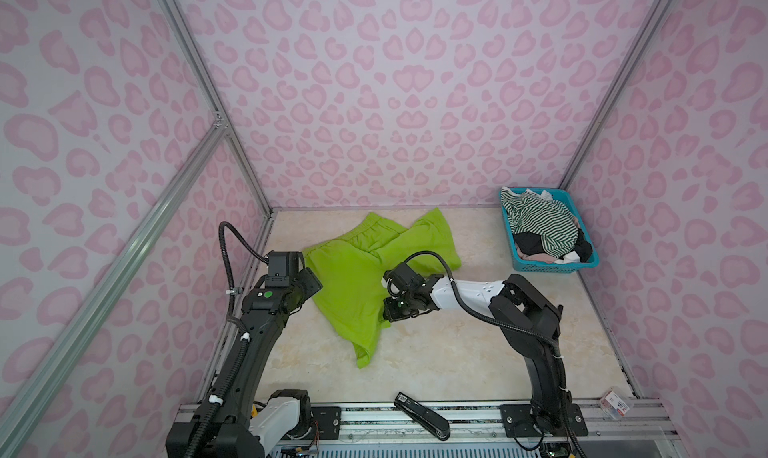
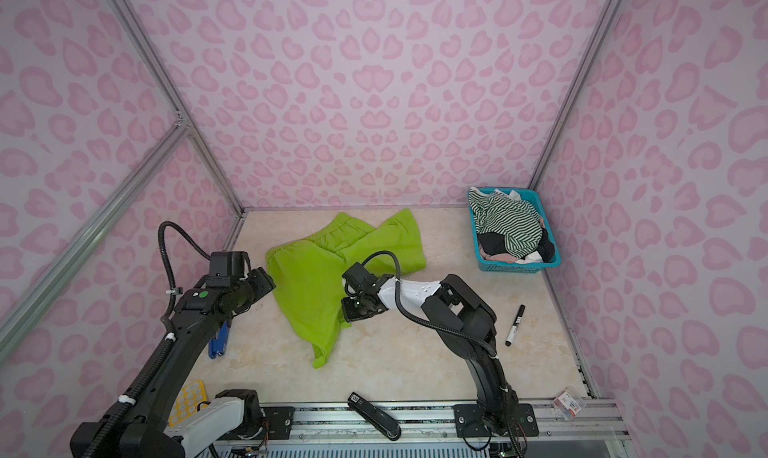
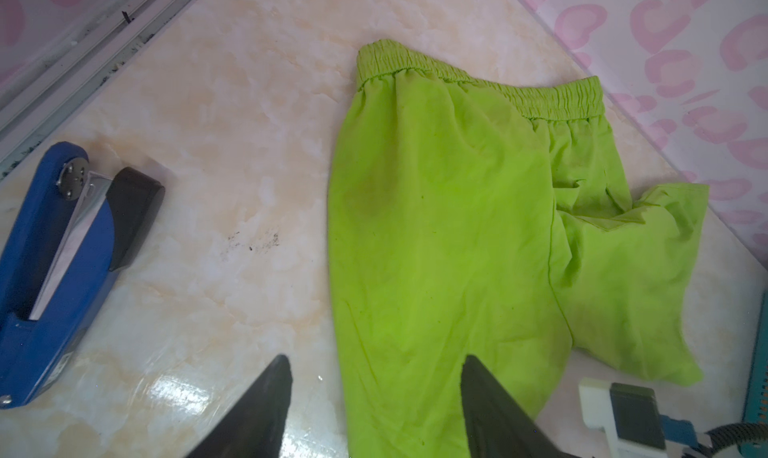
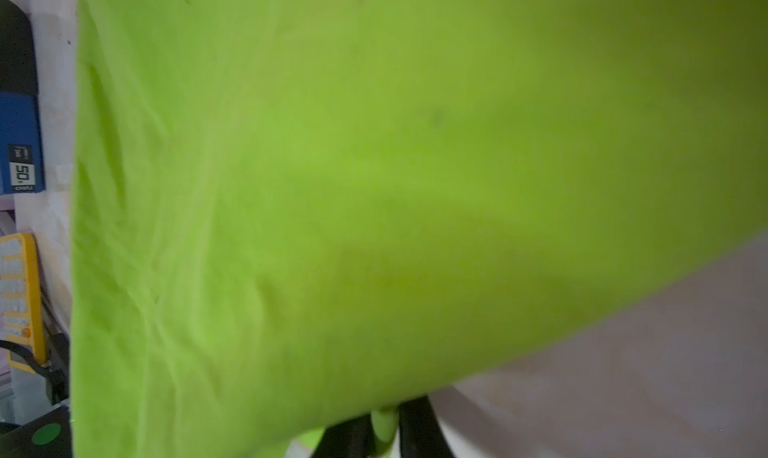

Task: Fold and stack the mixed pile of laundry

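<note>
Nearby, blue stapler [image 3: 25,248] and teal basket [image 1: 552,267] flank the shorts [image 1: 353,294].

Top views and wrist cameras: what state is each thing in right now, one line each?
lime-green shorts: unfolded, rumpled, one edge pinched.
right gripper: shut on the shorts.
left gripper: open, empty.
teal basket: upright, holding clothes.
striped top: crumpled, topmost in the basket.
black stapler: closed, lying flat.

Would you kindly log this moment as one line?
right gripper: shut on lime-green shorts | left gripper: open | basket: holds striped top
</note>
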`<state>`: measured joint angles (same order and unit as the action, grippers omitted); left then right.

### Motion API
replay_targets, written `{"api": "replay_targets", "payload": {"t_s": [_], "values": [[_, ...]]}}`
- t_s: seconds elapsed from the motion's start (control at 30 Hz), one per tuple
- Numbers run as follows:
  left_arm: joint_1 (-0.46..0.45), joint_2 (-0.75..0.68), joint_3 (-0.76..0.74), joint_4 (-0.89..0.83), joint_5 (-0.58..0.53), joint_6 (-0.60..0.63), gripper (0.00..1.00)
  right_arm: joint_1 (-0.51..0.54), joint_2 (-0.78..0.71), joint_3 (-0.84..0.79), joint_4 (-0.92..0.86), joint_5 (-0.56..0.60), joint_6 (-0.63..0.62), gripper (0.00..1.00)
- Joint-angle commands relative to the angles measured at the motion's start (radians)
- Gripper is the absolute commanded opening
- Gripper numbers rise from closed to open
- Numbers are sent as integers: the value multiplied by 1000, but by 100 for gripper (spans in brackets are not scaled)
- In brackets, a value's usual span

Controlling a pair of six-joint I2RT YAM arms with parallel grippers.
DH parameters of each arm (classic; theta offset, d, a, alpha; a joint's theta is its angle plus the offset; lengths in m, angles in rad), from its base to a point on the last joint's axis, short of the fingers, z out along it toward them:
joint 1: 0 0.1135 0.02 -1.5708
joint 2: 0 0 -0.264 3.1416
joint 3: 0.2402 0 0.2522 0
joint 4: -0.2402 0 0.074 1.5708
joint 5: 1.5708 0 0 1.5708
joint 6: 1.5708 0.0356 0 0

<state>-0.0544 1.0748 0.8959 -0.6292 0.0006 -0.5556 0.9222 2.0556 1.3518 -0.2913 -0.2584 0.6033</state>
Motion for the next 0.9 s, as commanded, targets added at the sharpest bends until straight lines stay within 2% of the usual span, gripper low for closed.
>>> {"api": "replay_targets", "payload": {"t_s": [0.0,0.03,0.23,0.37,0.43,0.57,0.6,0.77,0.87], "values": [[9,4,-5,21,5,17,67,-3,-46,3,-192,124,-67,2],[10,7,-6,23,6,19,67,-6,-73,-1,-245,167,-93,0],[12,49,-5,63,47,18,67,-43,-251,65,-700,511,-285,0],[13,87,-8,107,84,5,67,-94,-299,137,-945,741,-337,0],[12,103,-15,128,97,-1,67,-130,-308,139,-987,811,-345,0],[13,137,-30,167,112,-12,67,-230,-301,71,-944,845,-328,0],[13,146,-32,175,116,-13,67,-249,-298,49,-922,861,-314,3],[12,202,-25,211,132,13,68,-252,-301,16,-887,844,-280,38],[12,259,-19,251,147,37,69,-227,-346,-19,-843,755,-280,48]]}}
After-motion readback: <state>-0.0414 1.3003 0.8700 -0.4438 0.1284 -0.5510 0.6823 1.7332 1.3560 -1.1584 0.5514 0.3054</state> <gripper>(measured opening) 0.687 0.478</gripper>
